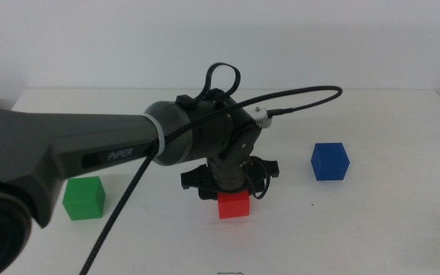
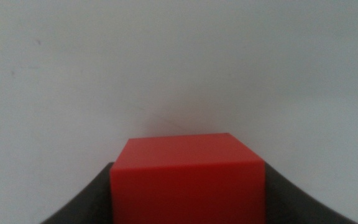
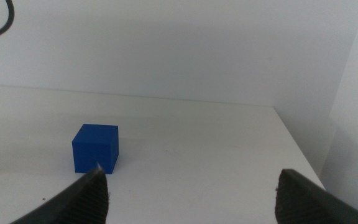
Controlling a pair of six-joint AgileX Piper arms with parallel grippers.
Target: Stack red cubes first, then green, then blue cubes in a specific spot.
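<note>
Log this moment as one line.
left gripper: shut on red cube | right gripper: open, waiting | green cube, blue cube: unstacked

Dark grey left arm (image 1: pixel 90 149), white "PIPER" lettering, braided black cable (image 1: pixel 128 202).

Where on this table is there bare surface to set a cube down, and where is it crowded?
Bare white table lies between the red cube and the blue cube, and along the near edge right of the green cube. It is crowded at centre, where the left gripper closes on the red cube. The right gripper waits open near the blue cube.
</note>
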